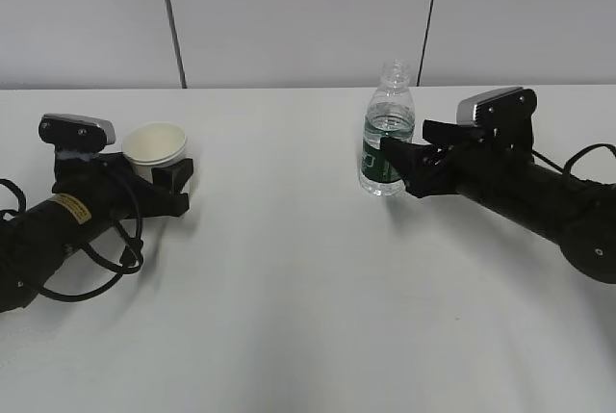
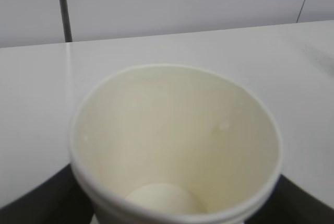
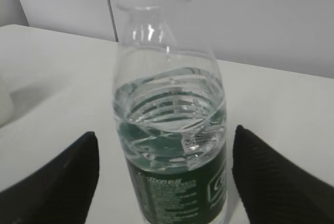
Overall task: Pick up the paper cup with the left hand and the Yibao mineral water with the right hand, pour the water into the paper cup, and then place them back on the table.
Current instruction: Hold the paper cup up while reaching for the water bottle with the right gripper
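We keep right pincer (image 1: 397, 165) apart around bottle (image 1: 387, 134), close on label band. Left pincer (image 1: 176, 182) closed on cup (image 1: 154, 147); squeeze gently, both upright on tabletop (image 1: 289, 278).

The left hand (image 1: 171, 185) is laid low near the tabletop's left edge, the right hand (image 1: 412, 158) near its right edge; the left jaws hold the cup, the right jaws are spread.

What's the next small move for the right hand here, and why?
Probably close the right hand on the clear plastic bottle with the dark green label. Its black fingers stand on either side of the bottle with gaps showing, so it looks open and already lined up. The bottle is uncapped and partly full, so squeeze gently on the label band.
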Controlling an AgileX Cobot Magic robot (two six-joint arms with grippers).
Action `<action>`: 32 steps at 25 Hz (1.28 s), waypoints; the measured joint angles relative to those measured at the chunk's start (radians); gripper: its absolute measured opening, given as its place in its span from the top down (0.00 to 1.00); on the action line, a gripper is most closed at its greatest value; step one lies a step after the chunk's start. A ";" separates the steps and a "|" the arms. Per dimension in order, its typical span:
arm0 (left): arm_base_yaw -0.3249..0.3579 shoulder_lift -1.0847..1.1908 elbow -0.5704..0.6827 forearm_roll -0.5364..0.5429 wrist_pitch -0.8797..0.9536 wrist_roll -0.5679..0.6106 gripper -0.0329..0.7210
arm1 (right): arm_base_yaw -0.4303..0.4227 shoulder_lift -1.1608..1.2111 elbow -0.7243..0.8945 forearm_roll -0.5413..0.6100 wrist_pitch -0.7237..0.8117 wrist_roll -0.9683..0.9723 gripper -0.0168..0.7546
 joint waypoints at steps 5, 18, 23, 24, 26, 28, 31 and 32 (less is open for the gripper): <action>0.000 0.000 0.000 0.000 -0.001 0.000 0.33 | 0.002 0.024 -0.050 0.005 0.053 0.009 0.22; 0.000 0.000 0.000 0.000 -0.001 0.000 0.33 | 0.046 0.102 -0.148 0.019 0.068 0.046 0.22; 0.000 0.000 0.000 0.000 -0.001 0.000 0.33 | 0.059 0.146 -0.214 0.021 0.068 0.049 0.22; 0.000 0.000 0.000 0.000 -0.001 0.000 0.33 | 0.063 0.165 -0.236 0.021 0.066 0.059 0.22; 0.000 0.000 0.000 0.001 -0.001 0.000 0.33 | 0.064 0.181 -0.259 0.023 0.062 0.064 0.22; 0.000 0.000 0.000 0.002 -0.001 0.000 0.33 | 0.065 0.185 -0.263 0.031 0.060 0.066 0.22; 0.000 0.000 0.000 0.003 -0.001 0.000 0.33 | 0.066 0.187 -0.267 0.039 0.059 0.066 0.22; 0.000 0.000 0.000 0.003 -0.001 0.000 0.33 | 0.066 0.187 -0.267 0.039 0.059 0.066 0.22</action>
